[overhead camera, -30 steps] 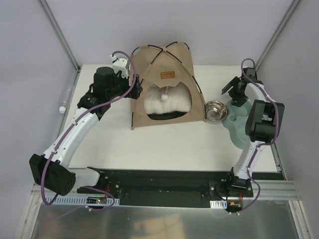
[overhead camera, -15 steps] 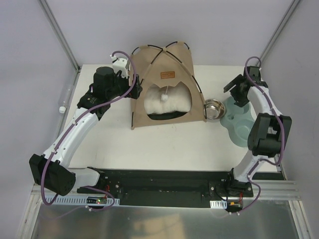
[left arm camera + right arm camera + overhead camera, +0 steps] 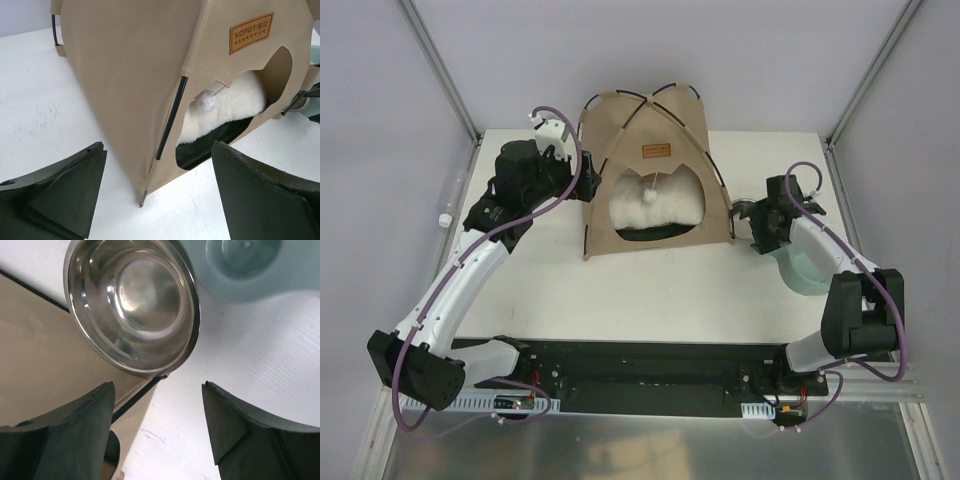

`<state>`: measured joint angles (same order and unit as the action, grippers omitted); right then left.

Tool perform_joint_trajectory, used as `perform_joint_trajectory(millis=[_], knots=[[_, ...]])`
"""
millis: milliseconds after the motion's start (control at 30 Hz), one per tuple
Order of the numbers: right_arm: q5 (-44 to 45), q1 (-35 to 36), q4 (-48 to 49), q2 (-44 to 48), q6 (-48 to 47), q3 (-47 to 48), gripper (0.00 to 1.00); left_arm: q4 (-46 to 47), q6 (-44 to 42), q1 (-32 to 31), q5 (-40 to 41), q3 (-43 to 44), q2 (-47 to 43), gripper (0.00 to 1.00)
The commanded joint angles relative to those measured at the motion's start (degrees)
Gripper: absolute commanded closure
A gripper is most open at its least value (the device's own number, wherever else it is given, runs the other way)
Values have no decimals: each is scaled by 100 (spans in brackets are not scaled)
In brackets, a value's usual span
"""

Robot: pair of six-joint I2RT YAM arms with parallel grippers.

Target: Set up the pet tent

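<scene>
Tent (image 3: 645,170) stands pitched at far-middle of table (image 3: 650,290), pillow (image 3: 655,205) inside. L gripper (image 3: 157,146): jaws wide, empty, facing near-left pole foot (image 3: 142,202), prob. to steady that corner. R gripper (image 3: 157,385): jaws apart, nothing held, over bowl (image 3: 132,300) just beside tent's right corner, likely to reposition it.

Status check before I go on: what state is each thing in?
pet tent: standing, poles arched, doorway open.
pillow: inside tent.
steel bowl: upright, empty, outside the stand.
teal stand: empty.
left pincer: open, at tent's front corner.
right pincer: open, by the bowl.
</scene>
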<state>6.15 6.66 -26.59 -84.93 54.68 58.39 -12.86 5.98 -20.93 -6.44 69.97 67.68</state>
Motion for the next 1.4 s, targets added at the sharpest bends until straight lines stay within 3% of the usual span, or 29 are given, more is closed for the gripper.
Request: perform_joint_trajectory(millis=[0,100,500,567,700,867,1367], knots=[[868,116,251,100,1000,-47,25,109,88,19,64,-107,-343,11],[1300,213,321,-85,1238,-56,26,91,88,19,99,-159,-440,11],[1547,433,268,-806,1775,190,37,-32,61,19,222,-186,-633,11],[1556,433,312,-972,1722,278,46,-41,61,19,213,-186,-633,11],[1600,459,435,-1140,1678,436,74,-58,53,19,222,-125,-633,10],[1740,486,532,-1088,1547,647,100,-94,18,19,266,-107,-695,10],[2285,477,418,-166,449,1008,100,-146,-18,19,310,-116,-818,10]])
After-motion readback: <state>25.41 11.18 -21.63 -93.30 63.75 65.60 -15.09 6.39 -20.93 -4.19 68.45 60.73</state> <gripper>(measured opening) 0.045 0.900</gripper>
